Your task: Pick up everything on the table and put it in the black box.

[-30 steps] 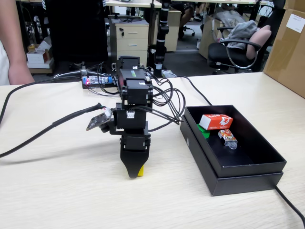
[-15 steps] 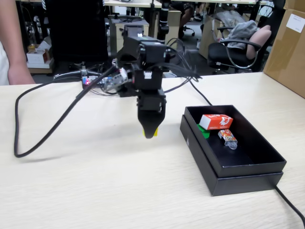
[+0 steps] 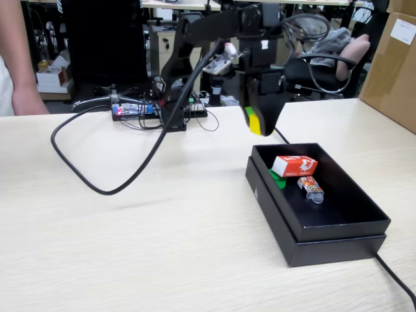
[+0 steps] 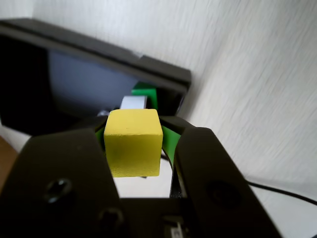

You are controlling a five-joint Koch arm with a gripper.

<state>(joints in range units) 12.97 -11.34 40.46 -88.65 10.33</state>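
We hold the yellow cube (image 4: pixel 132 143) tight in our gripper (image 3: pixel 256 125), pinched between the two black jaws. It hangs in the air over the table (image 3: pixel 130 227), just by the far corner of the black box (image 3: pixel 338 244). Inside the box lie the red carton (image 3: pixel 294 166), the green cube (image 3: pixel 278 179) beside it, and a small orange packet (image 3: pixel 311 187).

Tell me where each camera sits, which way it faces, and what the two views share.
Fixed view: stands at the table's near side, looking across it at the black box and the arm, whose hand hangs above the box's far corner.
Wrist view: rides behind the hand, looking down past its black fingers to the box.
Shared: the yellow cube, green cube and box.
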